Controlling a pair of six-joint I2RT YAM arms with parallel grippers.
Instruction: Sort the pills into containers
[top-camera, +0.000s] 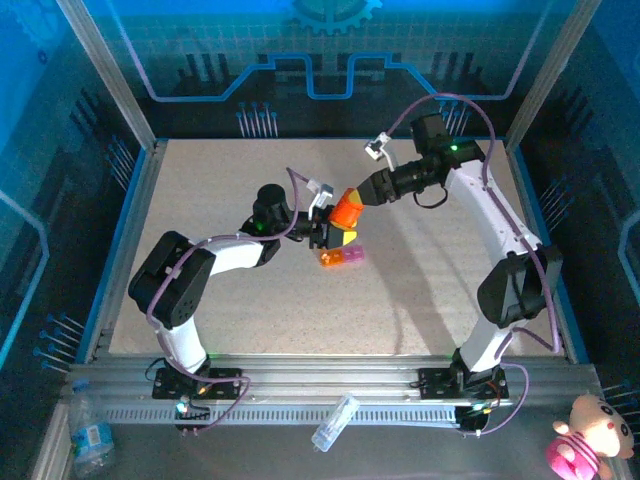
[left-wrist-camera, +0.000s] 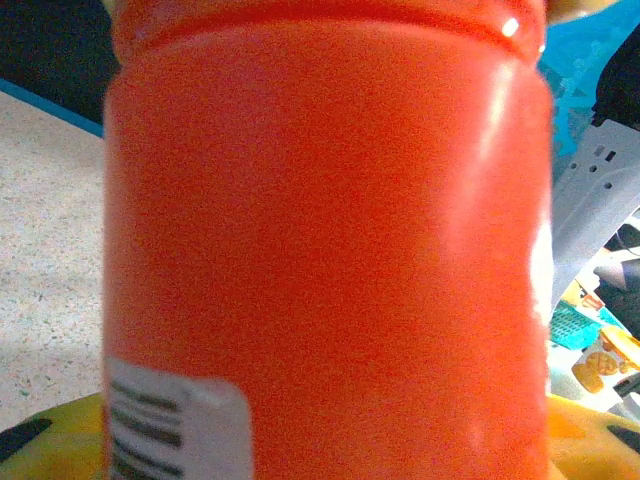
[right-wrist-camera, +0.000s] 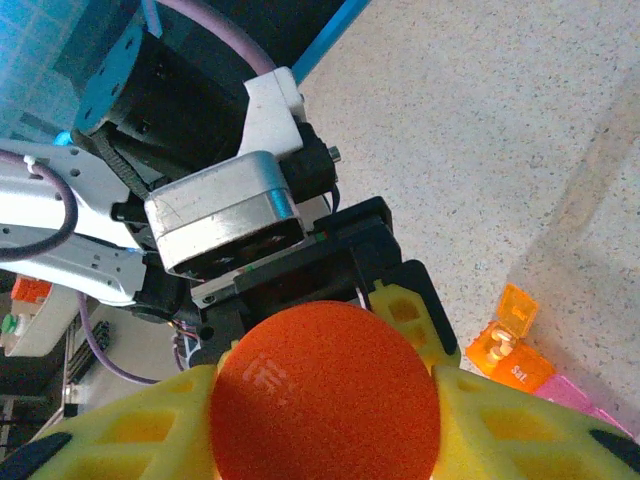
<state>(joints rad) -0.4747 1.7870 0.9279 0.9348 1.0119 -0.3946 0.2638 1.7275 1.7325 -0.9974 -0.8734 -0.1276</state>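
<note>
Top external: left pincer (top-camera: 326, 232) and right pincer (top-camera: 358, 198) both clamp bottle (top-camera: 347, 210); containers (top-camera: 340, 258) near left pincer's tips, apart. Left wrist: bottle body wedged between fingers (left-wrist-camera: 585, 425). Right wrist: right pincer grips bottle end; containers beside it, untouched. Likely uncapping: left holds firm, right twists slowly.

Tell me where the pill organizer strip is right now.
In the top view the strip lies near the middle, just on the near side of the orange bottle; the right wrist view has it lower right.
</note>
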